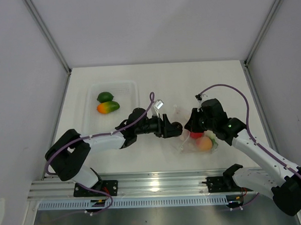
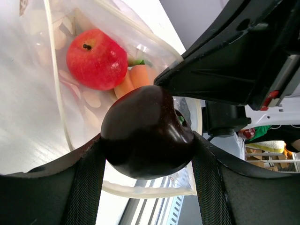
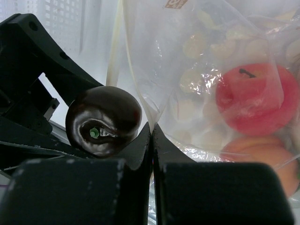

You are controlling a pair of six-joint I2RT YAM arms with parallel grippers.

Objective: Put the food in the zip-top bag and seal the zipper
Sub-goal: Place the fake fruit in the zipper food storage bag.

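The bag [image 1: 185,140] lies just right of the middle in the top view, with its mouth facing left. The red fruit [image 2: 96,58] and the peach [image 3: 262,159] are inside. The right gripper [image 3: 152,140] has its fingers pressed together on the bag's edge, I think to hold the mouth open. The left gripper [image 2: 147,157] squeezes the dark fruit [image 2: 147,131] at the mouth, ready to push it in. The green fruit [image 1: 105,96] and the mango [image 1: 108,107] sit in the tray [image 1: 89,103], upper left.

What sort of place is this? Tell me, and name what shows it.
Probably a robotics lab test cell: bare white panel walls, two arms bolted to an aluminium rail, and toy food such as the mango as props.
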